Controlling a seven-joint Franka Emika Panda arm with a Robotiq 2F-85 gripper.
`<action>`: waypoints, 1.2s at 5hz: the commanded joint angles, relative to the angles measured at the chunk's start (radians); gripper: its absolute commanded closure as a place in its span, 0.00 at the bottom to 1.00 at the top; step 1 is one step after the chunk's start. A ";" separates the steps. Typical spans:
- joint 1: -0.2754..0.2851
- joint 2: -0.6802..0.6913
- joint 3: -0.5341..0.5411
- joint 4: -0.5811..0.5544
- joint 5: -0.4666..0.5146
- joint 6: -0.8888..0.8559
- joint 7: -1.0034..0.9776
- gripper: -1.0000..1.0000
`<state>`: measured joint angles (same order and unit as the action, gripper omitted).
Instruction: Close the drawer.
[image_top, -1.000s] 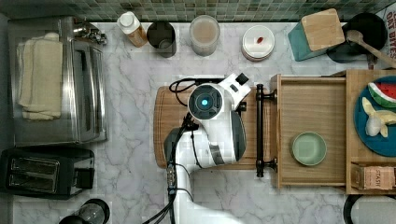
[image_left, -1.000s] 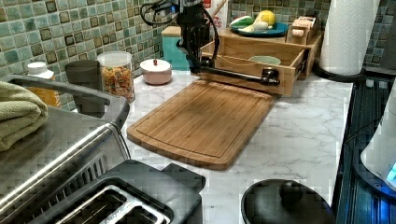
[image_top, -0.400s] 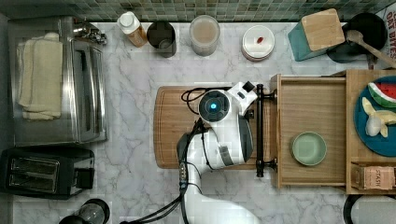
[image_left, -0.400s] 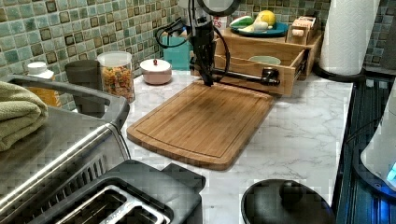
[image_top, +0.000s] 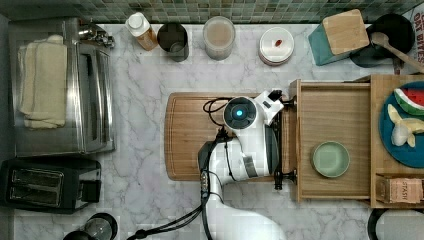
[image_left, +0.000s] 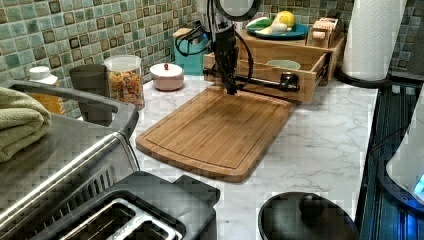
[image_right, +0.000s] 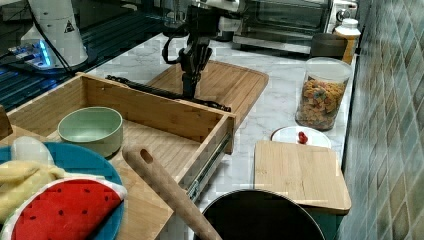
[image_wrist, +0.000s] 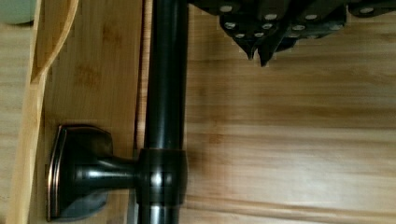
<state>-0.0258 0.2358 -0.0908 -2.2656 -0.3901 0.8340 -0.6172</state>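
I'm seeing the drawer (image_top: 332, 115) standing pulled out at the top view's right, w/ a green bowl (image_top: 330, 159) sitting inside. My gripper (image_wrist: 259, 52) is hanging over the cutting board (image_left: 220, 130), just beside the black bar handle (image_wrist: 166, 79), on the board side. Fingers are pinched together w/ nothing between them. Handle post (image_wrist: 100, 172) is showing in the wrist view.
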 joint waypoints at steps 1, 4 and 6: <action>-0.144 0.009 -0.071 0.102 0.082 -0.015 -0.227 1.00; -0.306 -0.028 -0.119 0.129 0.114 0.108 -0.498 1.00; -0.394 0.029 -0.146 0.292 0.194 0.011 -0.703 1.00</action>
<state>-0.3069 0.2744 -0.1223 -2.1953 -0.2466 0.8838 -1.2598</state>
